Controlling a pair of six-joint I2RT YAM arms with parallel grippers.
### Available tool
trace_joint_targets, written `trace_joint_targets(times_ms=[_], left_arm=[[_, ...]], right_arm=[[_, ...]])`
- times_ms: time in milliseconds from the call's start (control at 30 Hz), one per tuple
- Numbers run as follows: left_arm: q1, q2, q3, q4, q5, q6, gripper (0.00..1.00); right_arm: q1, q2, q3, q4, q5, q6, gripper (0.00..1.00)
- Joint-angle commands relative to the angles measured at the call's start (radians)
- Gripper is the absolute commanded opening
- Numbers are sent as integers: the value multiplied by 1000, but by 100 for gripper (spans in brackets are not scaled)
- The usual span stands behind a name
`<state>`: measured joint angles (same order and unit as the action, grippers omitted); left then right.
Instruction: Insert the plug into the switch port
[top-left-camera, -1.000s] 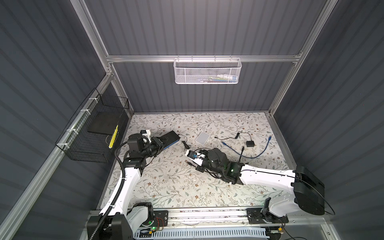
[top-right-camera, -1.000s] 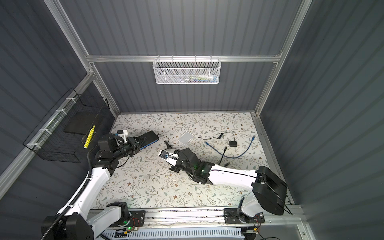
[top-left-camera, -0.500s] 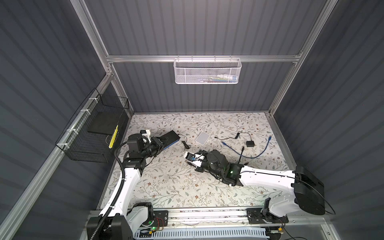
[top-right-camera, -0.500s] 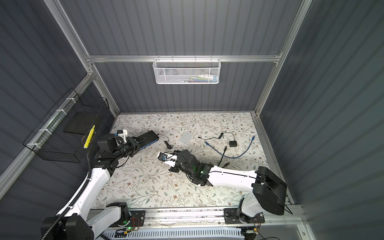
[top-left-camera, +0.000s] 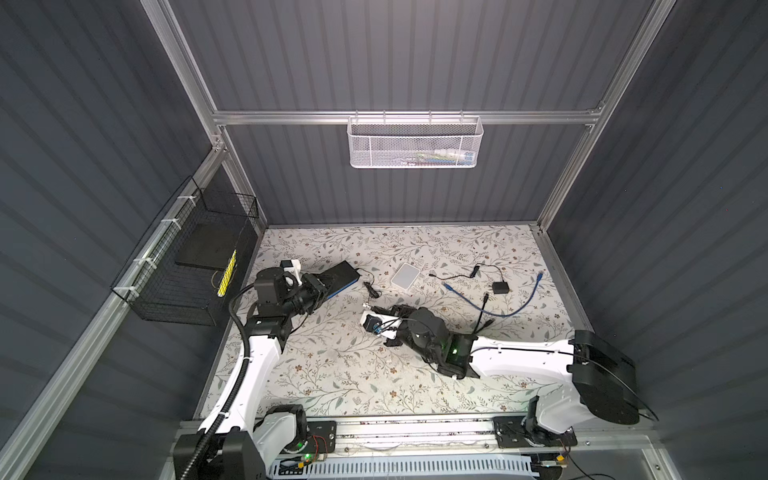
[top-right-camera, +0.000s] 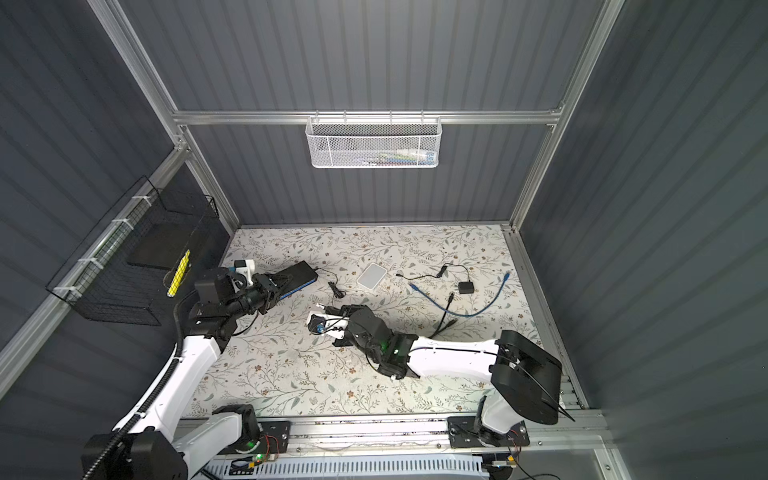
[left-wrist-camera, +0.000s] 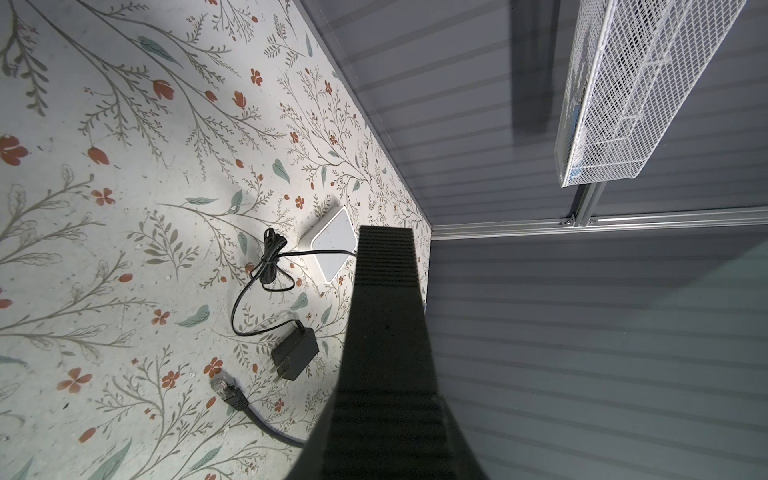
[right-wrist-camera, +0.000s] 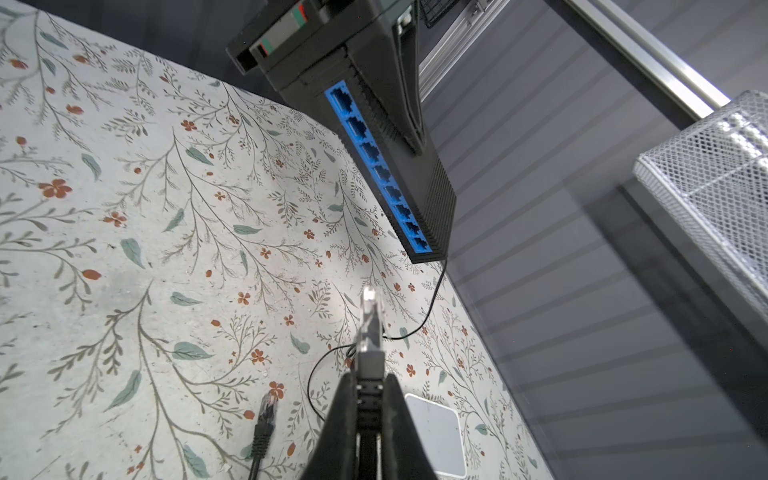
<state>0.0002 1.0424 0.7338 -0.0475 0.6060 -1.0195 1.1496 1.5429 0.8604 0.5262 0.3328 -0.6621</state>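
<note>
**Change vs. 1 s ago, both top views:** R arm (top-left-camera: 519, 357) advanced toward 9 o'clock, bringing R gripper (top-left-camera: 376, 309) and plug (right-wrist-camera: 370, 320) nearer to switch (top-left-camera: 340, 274). L arm (top-left-camera: 254, 365), L gripper (top-left-camera: 322, 286) and switch unmoved. Loose items on mat (top-left-camera: 332, 374) unmoved.

**Switch:** at approx. 10 o'clock of mat, near its L edge. Long axis approx. 8-to-2 o'clock. Blue port face (right-wrist-camera: 376, 166) turned toward approx. 5 o'clock, i.e. toward R gripper. Contact of far end w/ mat: cannot tell.

**L gripper:** jaws clamped across switch body at its 8 o'clock end.

**R gripper:** jaws pressed onto black boot of plug, pinching it.

**Plug:** near mat centre, at approx. 5 o'clock of switch, apart from it w/ mat visible between. Not yet in any port. Long axis approx. 9-to-3 o'clock, in line w/ fingers. Clear connector end leading, pointing approx. 9–10 o'clock. In R wrist view, tip aimed near port-row end farthest from L gripper.

**Misc.:** white box (top-left-camera: 405, 275) at 1 o'clock of plug; spare plug (right-wrist-camera: 266, 409) flat on mat beside R gripper.
</note>
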Motion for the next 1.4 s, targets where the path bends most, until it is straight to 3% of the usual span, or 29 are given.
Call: trace_joint_targets(times_ms=[0,233,433,733,867,1133,1367], left_arm=[[4,-19,29,25,15,-22,0],[4,-24,27,-29,-17,22,0],[4,-29,-8,-79,-75,77,0],[4,-40,-37,-64,-83,62,0],[4,-36,-18,-72,-73,67,0],[4,-25,8,-71,-65,73,0],[4,0,28,-58,-54,74,0]], right_arm=[[12,39,28,54,88,-68,0],[34,174,62,73,151,-128,2],[59,282,78,65,192,-62,4],[123,528,99,340,386,-203,8],[136,517,108,208,362,-73,16],[176,501,122,16,335,93,48],[174,358,57,-112,260,322,59]])
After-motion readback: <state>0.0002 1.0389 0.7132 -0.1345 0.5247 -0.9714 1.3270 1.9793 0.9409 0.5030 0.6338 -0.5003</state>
